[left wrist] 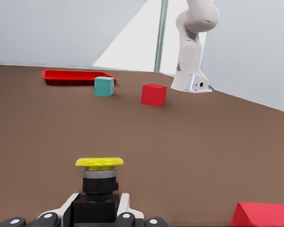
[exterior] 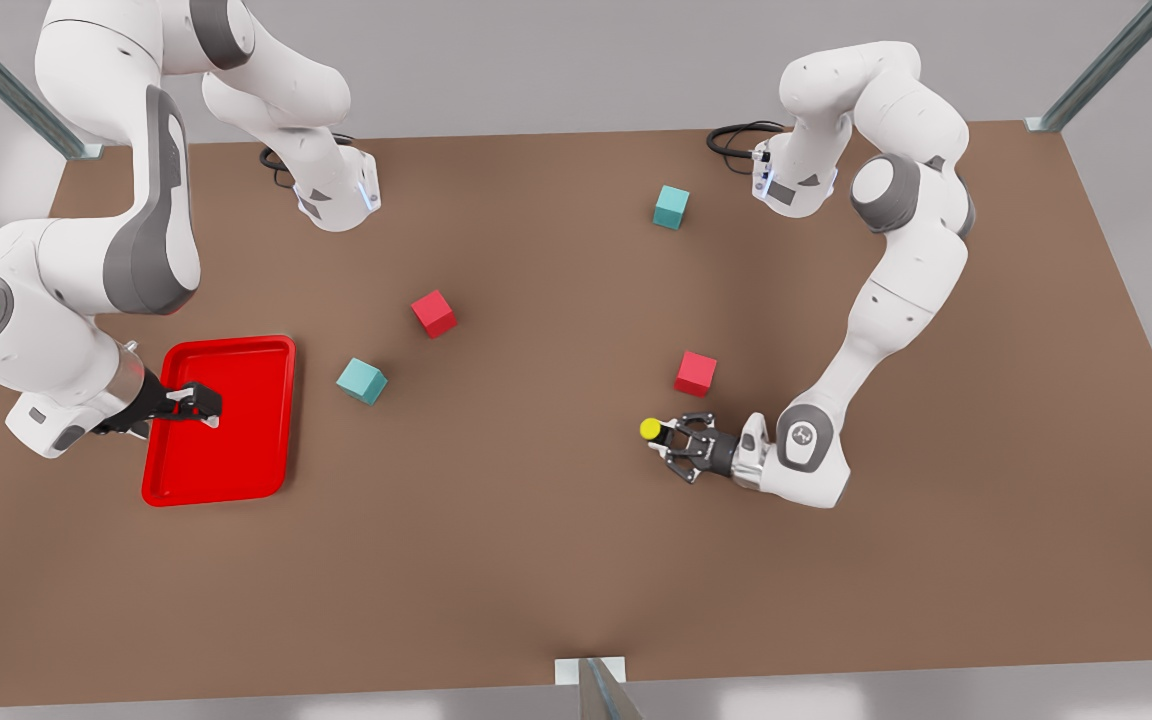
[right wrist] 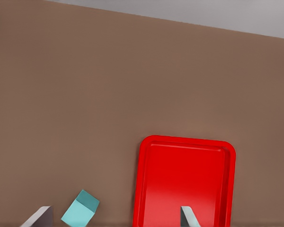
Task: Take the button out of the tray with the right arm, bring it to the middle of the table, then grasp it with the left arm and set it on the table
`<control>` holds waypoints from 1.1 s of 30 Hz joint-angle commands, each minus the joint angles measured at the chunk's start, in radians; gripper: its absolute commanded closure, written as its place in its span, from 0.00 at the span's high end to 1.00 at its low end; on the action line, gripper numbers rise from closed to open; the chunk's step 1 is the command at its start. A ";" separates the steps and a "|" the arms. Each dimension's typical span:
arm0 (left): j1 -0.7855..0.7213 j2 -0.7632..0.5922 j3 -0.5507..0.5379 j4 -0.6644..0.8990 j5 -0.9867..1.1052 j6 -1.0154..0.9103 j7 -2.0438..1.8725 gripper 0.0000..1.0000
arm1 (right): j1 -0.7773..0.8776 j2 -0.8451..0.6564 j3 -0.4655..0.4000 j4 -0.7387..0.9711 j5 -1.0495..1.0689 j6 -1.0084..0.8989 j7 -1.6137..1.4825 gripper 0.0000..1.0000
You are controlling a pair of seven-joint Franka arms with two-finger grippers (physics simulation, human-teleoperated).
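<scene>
no brand, label or writing can be read on anything here.

the button (left wrist: 98, 184) is in the left gripper (exterior: 674, 449), whose fingers (left wrist: 124, 203) are clamped on the two sides of its black body. in the left wrist view it stands upright, its long axis running from the black body to the yellow cap, cap uppermost. in the front view the cap (exterior: 650, 429) shows at the gripper's tip, pointing toward the front view's left, a little right of the middle of the table (exterior: 556, 560). whether the button touches the table cannot be told.

a red cube (exterior: 696, 373) lies just beyond the left gripper. another red cube (exterior: 433, 313) and a teal cube (exterior: 362, 381) lie between the button and the tray (exterior: 266, 420). a second teal cube (exterior: 671, 207) lies farther back.

the right gripper (exterior: 206, 405) hangs over the tray at the front view's left, its fingers (right wrist: 189, 217) spread apart and holding nothing, well apart from the button.
</scene>
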 commanded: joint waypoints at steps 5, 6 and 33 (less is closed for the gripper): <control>0.009 0.026 -0.001 -0.001 -0.007 -0.027 0.224 0.48 | 0.000 -0.002 0.000 0.001 -0.001 0.000 0.000 1.00; 0.012 0.028 0.001 -0.001 -0.012 -0.028 0.225 0.48 | 0.000 -0.001 0.000 0.001 0.001 0.000 0.000 1.00; 0.042 0.025 0.024 0.008 -0.010 -0.034 0.230 1.00 | 0.005 -0.001 0.003 0.001 -0.001 0.000 0.001 1.00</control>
